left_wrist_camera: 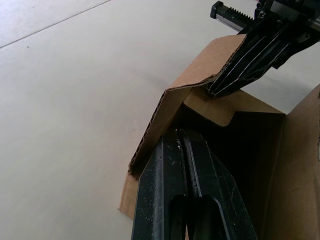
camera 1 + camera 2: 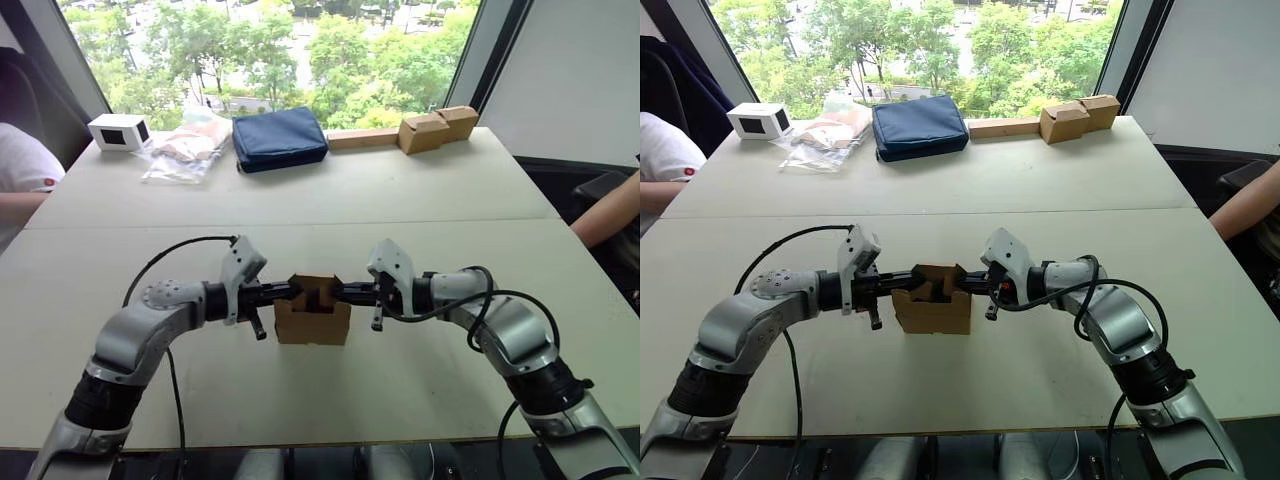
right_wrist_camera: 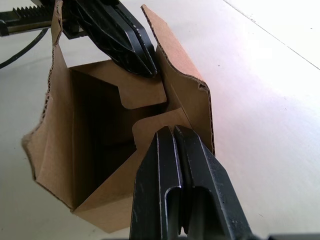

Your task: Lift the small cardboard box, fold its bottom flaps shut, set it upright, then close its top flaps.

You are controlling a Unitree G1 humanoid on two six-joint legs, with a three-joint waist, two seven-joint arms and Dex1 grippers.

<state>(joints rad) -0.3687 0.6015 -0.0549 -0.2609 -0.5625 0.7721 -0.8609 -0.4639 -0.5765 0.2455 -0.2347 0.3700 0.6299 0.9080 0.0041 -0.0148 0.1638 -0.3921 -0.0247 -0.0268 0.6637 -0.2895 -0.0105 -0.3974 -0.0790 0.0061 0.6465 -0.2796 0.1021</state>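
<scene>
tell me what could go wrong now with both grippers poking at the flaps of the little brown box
1. The small brown corrugated cardboard box stands free on the white table; uneven pushing from the left gripper and right gripper may slide or tip it.
2. Both grippers are shut and press narrow tips on the two small inner flaps; a tip could slip off into the open box.
3. The long outer flaps stand up and may catch the fingers.
</scene>
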